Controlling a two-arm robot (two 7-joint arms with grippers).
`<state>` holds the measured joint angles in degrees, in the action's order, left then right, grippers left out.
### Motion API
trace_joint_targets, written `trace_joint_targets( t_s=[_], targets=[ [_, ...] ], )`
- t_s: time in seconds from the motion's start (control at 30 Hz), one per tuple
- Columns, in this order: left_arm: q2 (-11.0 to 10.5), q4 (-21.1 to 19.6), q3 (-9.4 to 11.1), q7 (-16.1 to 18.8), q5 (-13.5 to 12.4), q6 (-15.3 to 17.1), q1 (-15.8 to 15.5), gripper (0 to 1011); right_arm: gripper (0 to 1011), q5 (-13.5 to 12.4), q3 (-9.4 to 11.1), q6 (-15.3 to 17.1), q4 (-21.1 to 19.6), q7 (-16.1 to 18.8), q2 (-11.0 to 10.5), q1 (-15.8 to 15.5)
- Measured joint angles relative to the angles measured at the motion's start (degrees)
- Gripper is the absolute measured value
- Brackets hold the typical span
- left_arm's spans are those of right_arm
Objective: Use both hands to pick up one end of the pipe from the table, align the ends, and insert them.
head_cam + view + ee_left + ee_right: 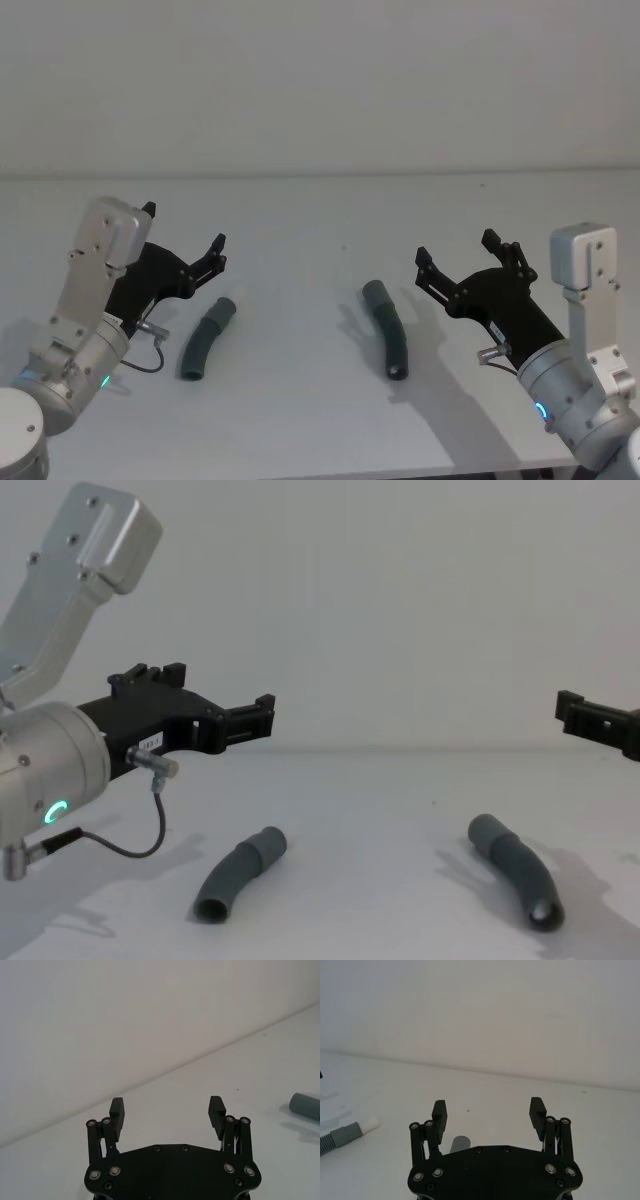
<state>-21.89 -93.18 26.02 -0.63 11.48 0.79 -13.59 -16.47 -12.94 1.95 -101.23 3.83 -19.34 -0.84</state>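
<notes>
Two dark grey ribbed pipe pieces lie apart on the white table. The left piece lies just below and to the right of my left gripper, which hovers open and empty above the table. In the right wrist view this piece shows a short white tip. The right piece lies left of my right gripper, also open and empty. Its grey cuff peeks out behind that gripper's body, and one end shows beyond my left gripper.
A plain pale wall rises behind the table's far edge. The table's front edge runs along the bottom of the head view. A thin black cable loops under the left wrist.
</notes>
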Motion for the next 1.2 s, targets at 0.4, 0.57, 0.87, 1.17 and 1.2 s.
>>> trace_joint_targets(
  t_s=[0.4,0.57,0.87,1.17,1.2],
  targets=[
    [0.0,0.0,0.0,0.0,0.0,0.0,0.0,1001,1004,0.0,0.0,0.0,0.0,0.0,0.0,0.0],
    [0.0,0.0,0.0,0.0,0.0,0.0,0.0,1001,1004,0.0,0.0,0.0,0.0,0.0,0.0,0.0],
    [0.0,0.0,0.0,0.0,0.0,0.0,0.0,1001,1004,0.0,0.0,0.0,0.0,0.0,0.0,0.0],
    [0.0,0.0,0.0,0.0,0.0,0.0,0.0,1001,1004,0.0,0.0,0.0,0.0,0.0,0.0,0.0],
    [0.0,0.0,0.0,0.0,0.0,0.0,0.0,1001,1004,0.0,0.0,0.0,0.0,0.0,0.0,0.0]
  ],
)
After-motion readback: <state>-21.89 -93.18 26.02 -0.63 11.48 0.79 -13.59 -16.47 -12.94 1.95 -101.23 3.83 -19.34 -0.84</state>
